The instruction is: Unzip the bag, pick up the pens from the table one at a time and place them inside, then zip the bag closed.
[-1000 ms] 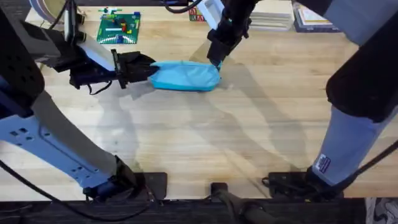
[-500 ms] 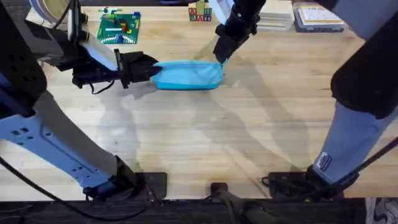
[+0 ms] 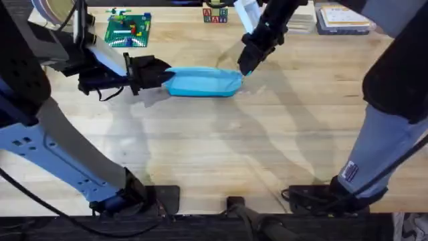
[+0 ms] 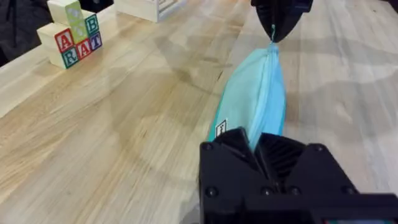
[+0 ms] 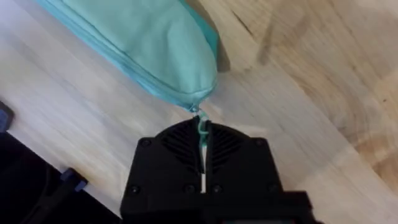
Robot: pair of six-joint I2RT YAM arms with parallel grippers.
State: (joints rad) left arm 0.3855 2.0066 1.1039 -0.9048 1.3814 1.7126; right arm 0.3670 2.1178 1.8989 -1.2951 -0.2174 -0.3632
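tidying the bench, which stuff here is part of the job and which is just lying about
In the job:
- bag, left gripper clamping one end
- zipper pull, pinched by right gripper

Lying about:
- letter blocks
- green brick plate
- books

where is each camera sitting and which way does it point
Overhead: above the arm bases, looking down and forward over the table; both arms show, one at each end of the bag.
Left wrist: on the left arm, looking along the bag toward the right gripper; own left gripper at bottom.
Right wrist: on the right arm, looking down at the bag's end; own jaws pinch the zipper pull.
Shared: the bag.
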